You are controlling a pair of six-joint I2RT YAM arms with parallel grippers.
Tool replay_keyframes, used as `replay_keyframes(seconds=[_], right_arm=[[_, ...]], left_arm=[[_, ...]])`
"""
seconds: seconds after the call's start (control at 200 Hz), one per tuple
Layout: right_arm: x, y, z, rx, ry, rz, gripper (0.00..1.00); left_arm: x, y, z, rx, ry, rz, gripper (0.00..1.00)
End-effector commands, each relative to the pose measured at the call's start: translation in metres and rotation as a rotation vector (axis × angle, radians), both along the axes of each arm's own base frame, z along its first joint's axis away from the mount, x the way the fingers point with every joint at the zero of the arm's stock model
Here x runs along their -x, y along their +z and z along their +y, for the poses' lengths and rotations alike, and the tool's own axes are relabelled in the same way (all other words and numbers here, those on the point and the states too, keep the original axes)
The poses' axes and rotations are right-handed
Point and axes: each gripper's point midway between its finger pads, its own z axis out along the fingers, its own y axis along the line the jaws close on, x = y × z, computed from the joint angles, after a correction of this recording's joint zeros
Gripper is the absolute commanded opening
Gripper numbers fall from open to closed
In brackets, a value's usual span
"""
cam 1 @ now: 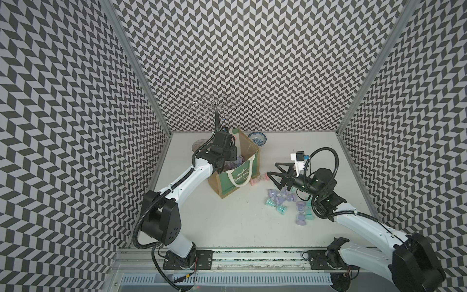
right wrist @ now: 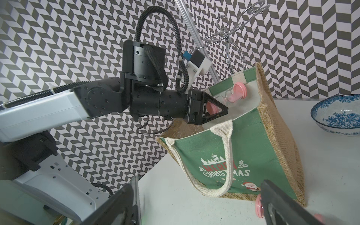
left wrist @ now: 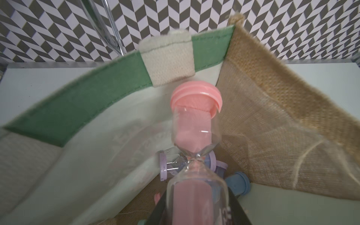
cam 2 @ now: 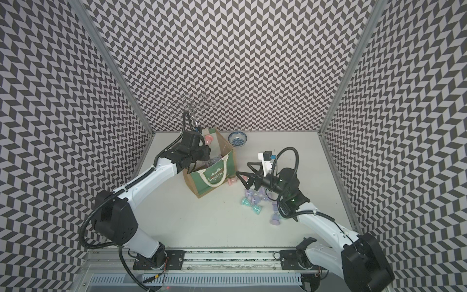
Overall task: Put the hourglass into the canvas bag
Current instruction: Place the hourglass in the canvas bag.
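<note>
Coarse matt burlap canvas bag (right wrist: 280,136); hourglass (left wrist: 194,126) of glossy clear glass and smooth pink plastic

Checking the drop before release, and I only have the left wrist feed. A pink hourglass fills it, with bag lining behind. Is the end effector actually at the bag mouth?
Observer: Yes. The right wrist view shows the left end effector at the open top of the bag, with the held hourglass reaching across to the far wall.
Operator: Right arm in the way?
Observer: No. In a top view the right end effector is open and empty, beside the bag and apart from it.
Operator: Any more outside?
Observer: Yes. A purple and teal pile lies by the right arm, and a loose pink hourglass lies at the bag's base.
</note>
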Motion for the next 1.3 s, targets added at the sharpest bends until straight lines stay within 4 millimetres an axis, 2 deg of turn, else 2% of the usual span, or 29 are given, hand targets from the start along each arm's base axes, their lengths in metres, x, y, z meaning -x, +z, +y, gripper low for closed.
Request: replay_keyframes(seconds=[0.0,0.28,0.426,0.556,0.811,1.021,1.297], right_arm=[[-0.001,0.022,0.004,-0.021,0.01,-0.067,0.99],[0.0,0.021,0.002,-0.025,-0.001,-0.064,0.99],[-0.001,0.021,0.002,-0.021,-0.001,-0.06,0.99],[-0.001,0.021,0.001,-0.023,-0.011,-0.061,0.99],[-0.004,0.021,-0.002,-0.024,-0.037,-0.05,0.99],[-0.007,0.017,-0.005,-0.021,-0.064,-0.028,0.99],[-0.007,0.02,-0.011,-0.04,-0.098,-0.004,0.99]], left_arm=[[-0.017,0.011,-0.003,0.039,-0.005,-0.029,0.34],[-0.027,-0.039,0.006,-0.017,0.028,0.066,0.38],[-0.027,-0.054,0.009,-0.031,0.045,0.089,0.45],[-0.027,-0.059,0.01,-0.031,0.046,0.097,0.51],[-0.025,-0.044,0.009,-0.013,0.044,0.07,0.56],[-0.018,-0.014,0.005,0.042,0.023,0.017,0.63],[0.002,0.034,0.006,0.118,0.001,-0.076,0.65]])
